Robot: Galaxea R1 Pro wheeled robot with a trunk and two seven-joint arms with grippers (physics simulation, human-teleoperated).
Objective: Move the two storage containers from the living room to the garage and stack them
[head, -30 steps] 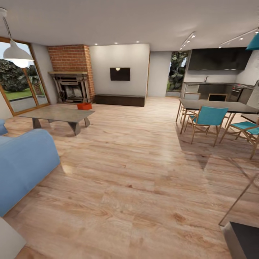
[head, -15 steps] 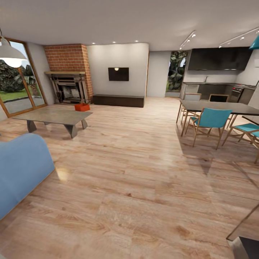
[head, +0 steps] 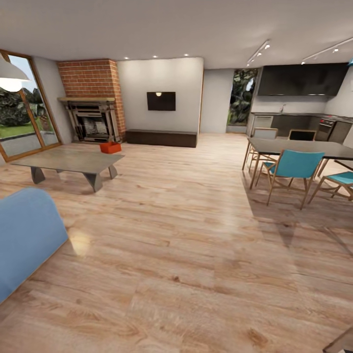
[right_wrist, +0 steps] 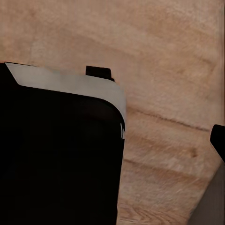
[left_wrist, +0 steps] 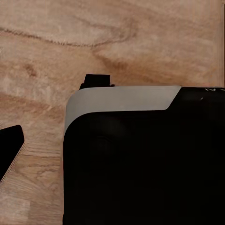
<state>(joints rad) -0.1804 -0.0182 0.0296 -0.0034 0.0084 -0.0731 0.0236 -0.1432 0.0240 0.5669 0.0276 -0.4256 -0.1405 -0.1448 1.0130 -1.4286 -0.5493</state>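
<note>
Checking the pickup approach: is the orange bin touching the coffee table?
Cannot tell. In the head view the orange bin sits at the far edge of the coffee table, before the fireplace, too small to show contact or gap.

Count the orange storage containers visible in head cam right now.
1. One orange-red storage container sits on the wood floor just beyond the coffee table's far corner, in front of the brick fireplace. The second may be hidden behind the table or out of frame.
</note>
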